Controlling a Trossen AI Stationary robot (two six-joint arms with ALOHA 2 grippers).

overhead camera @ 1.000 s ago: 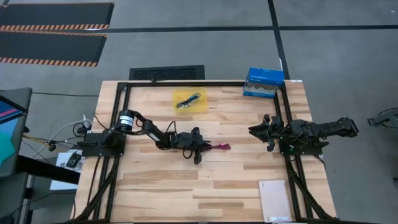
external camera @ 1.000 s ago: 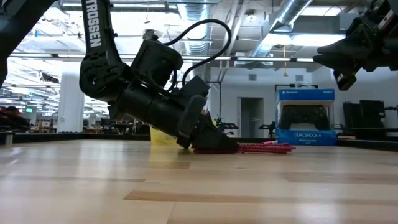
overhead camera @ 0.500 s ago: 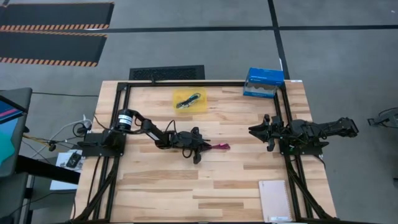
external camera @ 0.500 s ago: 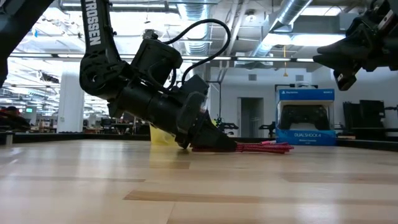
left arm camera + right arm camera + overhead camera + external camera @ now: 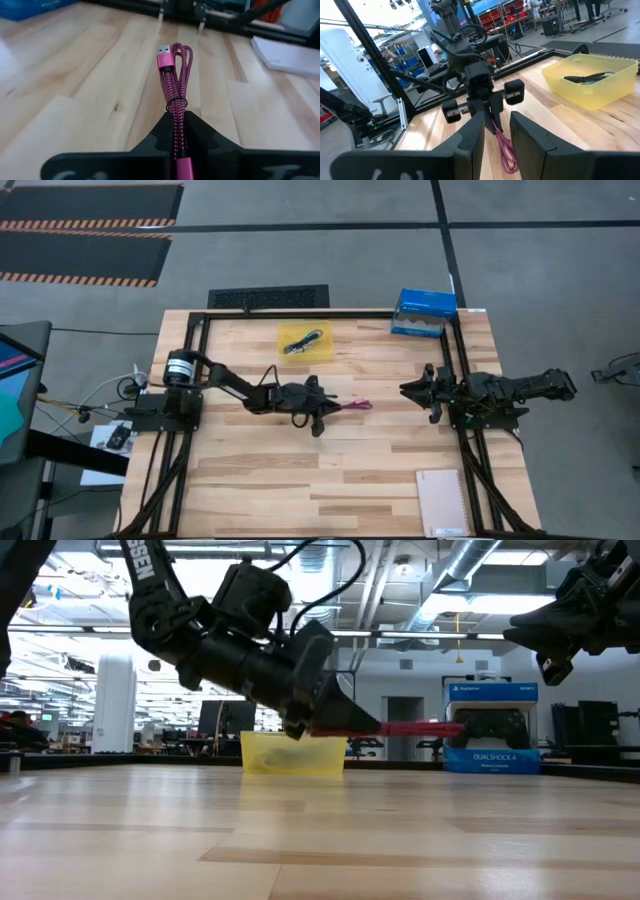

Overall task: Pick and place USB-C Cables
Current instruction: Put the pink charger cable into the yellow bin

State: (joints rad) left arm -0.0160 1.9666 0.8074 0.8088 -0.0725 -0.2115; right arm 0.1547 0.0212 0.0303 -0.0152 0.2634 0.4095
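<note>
left hand [image 5: 322, 408] pinching magenta USB-C cable [image 5: 175, 85] at its tied end, bundle sticks out ahead, clear of table [image 5: 350, 480] | held off the wood so it can swing over yellow bin [image 5: 306, 343] wall; a dark cable [image 5: 585, 77] already in there | right hand [image 5: 415, 391] parked at right edge, fingers spread, idle

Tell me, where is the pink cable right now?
The pink cable is mid-table in the high view, held off the wood by the left pincer, in front of the yellow bin.
</note>
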